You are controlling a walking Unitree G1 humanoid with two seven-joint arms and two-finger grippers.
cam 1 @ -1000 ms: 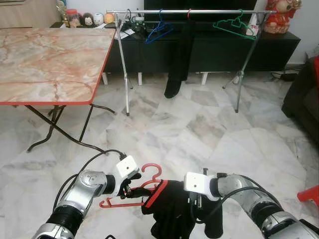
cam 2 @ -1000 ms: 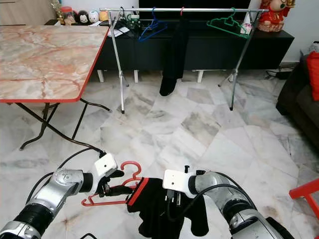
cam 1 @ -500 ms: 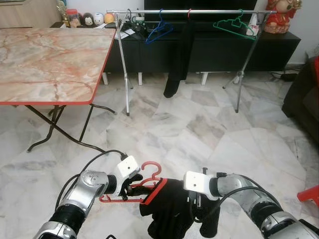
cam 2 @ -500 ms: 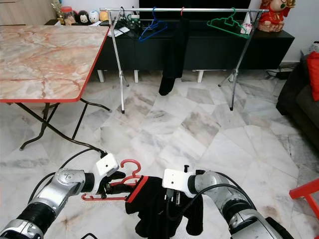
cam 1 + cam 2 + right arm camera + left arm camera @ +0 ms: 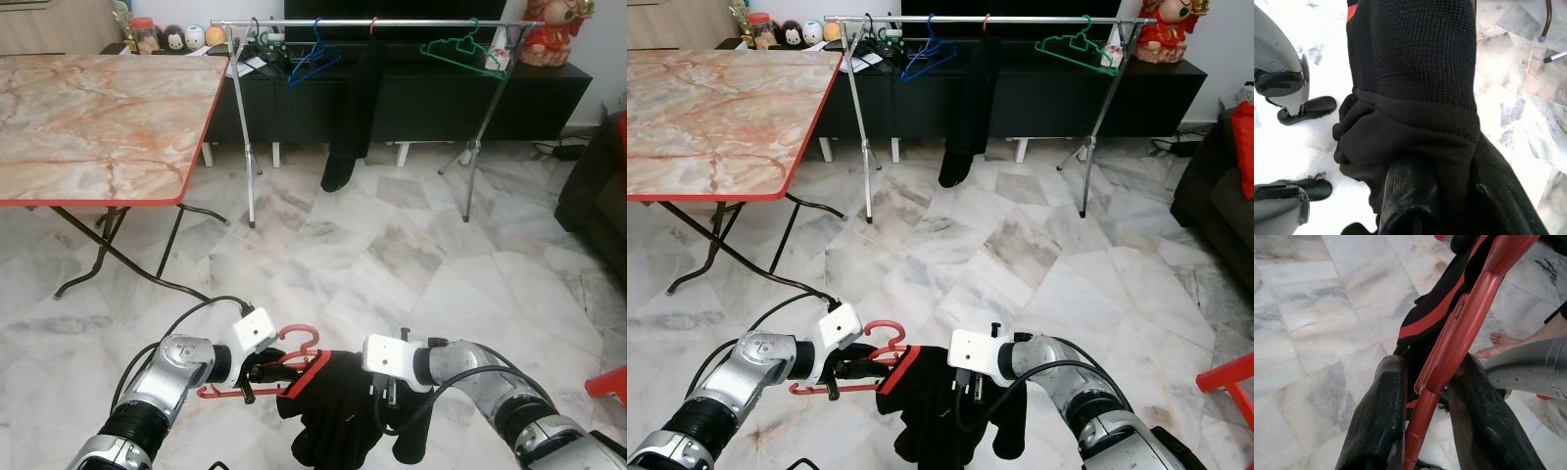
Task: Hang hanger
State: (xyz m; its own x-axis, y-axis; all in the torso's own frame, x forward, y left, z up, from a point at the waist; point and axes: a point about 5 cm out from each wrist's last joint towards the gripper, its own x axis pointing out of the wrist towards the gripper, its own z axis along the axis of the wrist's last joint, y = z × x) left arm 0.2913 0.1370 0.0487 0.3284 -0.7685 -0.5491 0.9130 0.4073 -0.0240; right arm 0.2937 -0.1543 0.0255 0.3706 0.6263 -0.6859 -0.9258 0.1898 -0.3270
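- Left claw (image 5: 1422, 396): clenched on the red hanger (image 5: 257, 377) — both black fingers (image 5: 1378, 416) press the plastic bar from either side.
- Right claw (image 5: 1444, 196): clenched on the black garment (image 5: 343, 411), which bunches over its fingers and drapes down from the hanger's shoulder.
- Hanger position: held low before the robot between the two arms, hook (image 5: 299, 336) pointing up, well apart from the rail.
- Rail (image 5: 372, 22): across the room on two uprights; it carries a blue hanger (image 5: 313, 59), a hung black garment (image 5: 355, 108) and a green hanger (image 5: 460, 49).
- A marble-topped surface (image 5: 98, 122) stands at the robot's left, clear of the direct path.
- Step in hand, as judged: garment only partly loaded on the hanger, carry to the rail not yet begun.
- Next move calls for: getting the hanger's other end into the garment, before walking to the rail, raising the hanger above bar height, and dropping the hook onto a bare stretch — the gap between the hung garment and the green hanger looks widest.
- Risk: the garment may slide off the shoulder once the right claw releases.
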